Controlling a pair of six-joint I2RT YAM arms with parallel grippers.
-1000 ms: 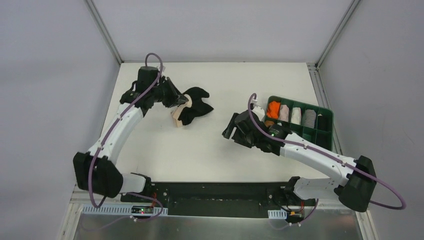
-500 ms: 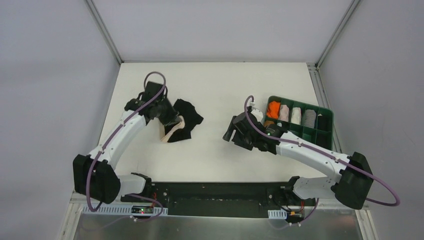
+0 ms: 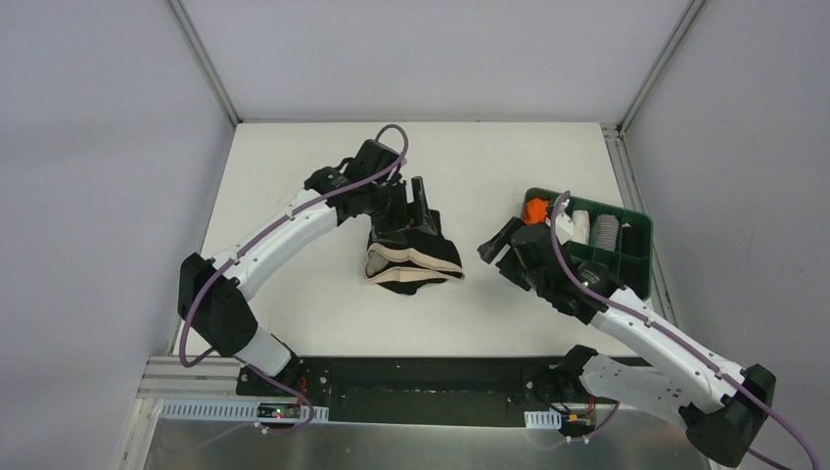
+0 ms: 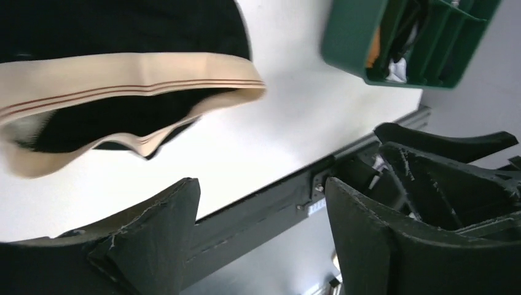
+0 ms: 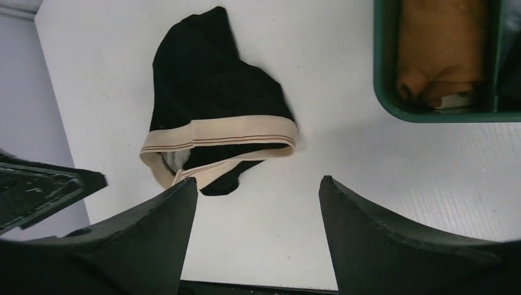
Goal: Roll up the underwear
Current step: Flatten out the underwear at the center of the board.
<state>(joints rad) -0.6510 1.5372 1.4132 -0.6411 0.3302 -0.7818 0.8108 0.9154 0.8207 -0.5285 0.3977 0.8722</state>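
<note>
The underwear [image 3: 415, 257] lies on the white table near the middle, black with a beige waistband [image 3: 409, 275] facing the near edge and gaping open. Just behind it, over its black leg end, my left gripper [image 3: 421, 201] stands open with nothing held. The left wrist view has the waistband [image 4: 123, 86] at the upper left, and the left gripper [image 4: 261, 203] is apart from it. My right gripper [image 3: 497, 253] is open to the right of the garment, not touching it. From the right wrist, the underwear [image 5: 212, 92] lies beyond the empty right gripper [image 5: 258, 184].
A green divided tray [image 3: 638, 266] stands at the right, holding an orange roll [image 3: 534, 211], a white roll [image 3: 579, 223] and a grey roll [image 3: 607, 231]. The tray [image 5: 430, 114] is close to my right gripper. The table's black front rail [image 3: 421, 377] runs along the near edge.
My left arm swung right with the underwear from the table's left to its middle, then opened and let it go. The right gripper drew back to the right, toward the tray.
</note>
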